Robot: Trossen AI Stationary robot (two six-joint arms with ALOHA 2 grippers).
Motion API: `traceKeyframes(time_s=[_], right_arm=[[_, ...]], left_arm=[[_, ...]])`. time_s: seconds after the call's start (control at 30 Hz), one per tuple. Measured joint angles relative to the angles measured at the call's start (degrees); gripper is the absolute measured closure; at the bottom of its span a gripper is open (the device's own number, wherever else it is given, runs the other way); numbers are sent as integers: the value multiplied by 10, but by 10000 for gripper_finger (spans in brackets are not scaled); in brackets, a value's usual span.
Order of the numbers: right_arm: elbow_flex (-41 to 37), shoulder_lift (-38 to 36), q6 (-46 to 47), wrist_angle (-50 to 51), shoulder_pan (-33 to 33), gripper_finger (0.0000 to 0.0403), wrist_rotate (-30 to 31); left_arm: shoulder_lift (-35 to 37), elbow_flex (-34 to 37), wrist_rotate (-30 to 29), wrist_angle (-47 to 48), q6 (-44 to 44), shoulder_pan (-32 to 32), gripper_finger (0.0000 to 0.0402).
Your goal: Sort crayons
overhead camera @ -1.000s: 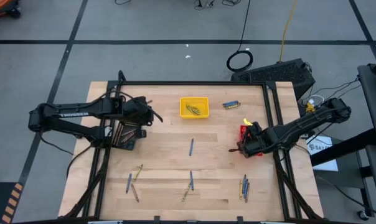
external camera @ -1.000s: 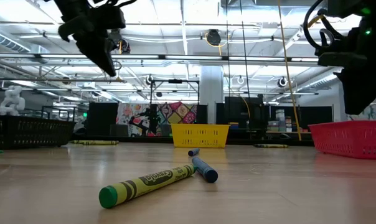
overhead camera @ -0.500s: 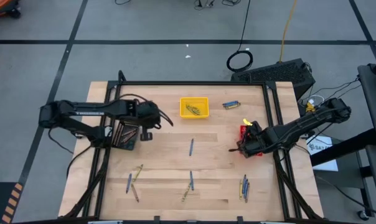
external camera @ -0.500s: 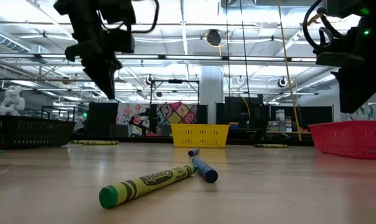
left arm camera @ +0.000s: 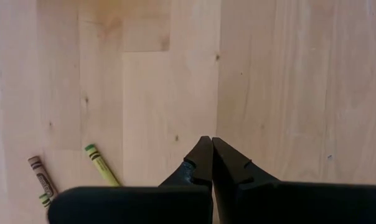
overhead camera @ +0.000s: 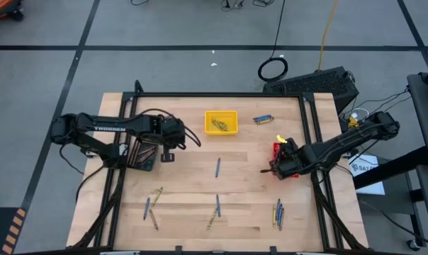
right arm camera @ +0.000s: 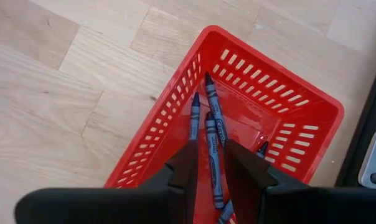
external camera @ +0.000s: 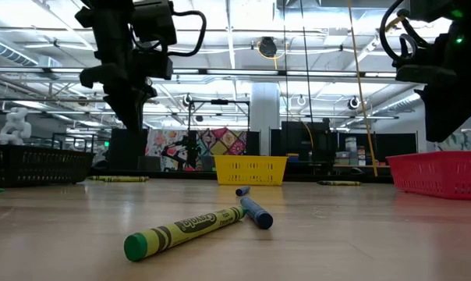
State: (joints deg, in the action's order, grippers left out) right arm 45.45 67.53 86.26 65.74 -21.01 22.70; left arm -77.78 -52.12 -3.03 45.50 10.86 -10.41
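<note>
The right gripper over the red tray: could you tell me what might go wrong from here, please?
1. The right gripper is empty above the red tray; a crayon released askew could bounce over the low wall.
2. The fingers hang close to the rim and might snag the tray.
3. The left gripper is shut and empty; the olive crayon remains unsorted.

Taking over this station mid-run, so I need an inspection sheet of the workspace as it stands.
Surface: wooden table, black frame around it.
Job's things: loose crayons scattered on the near half; blue crayons in the red basket; olive ones in the yellow basket.
Clutter: nothing seen.
Grippers: left gripper shut, empty, above bare wood; right gripper over the red basket, nothing between its fingers.
Cables: black coil and yellow cable on the floor.
Surroundings: lit hall, no person seen.
</note>
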Motion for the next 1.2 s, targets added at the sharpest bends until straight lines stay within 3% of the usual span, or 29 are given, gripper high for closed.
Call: traceKeyframes(time_s=[0.37,0.47,0.9,1.2], right_arm=[[0,0,-4,-17,0,337,-5],[0,0,-14,-17,0,332,-4],[0,0,-15,-18,0,277,-4],[0,0,-26,-24,0,288,-22]], left_arm=[[0,0,-20,3,0,0,401],[0,0,0,10,-1,0,401],[0,0,32,21,21,0,401],[0,0,28,19,16,0,401]])
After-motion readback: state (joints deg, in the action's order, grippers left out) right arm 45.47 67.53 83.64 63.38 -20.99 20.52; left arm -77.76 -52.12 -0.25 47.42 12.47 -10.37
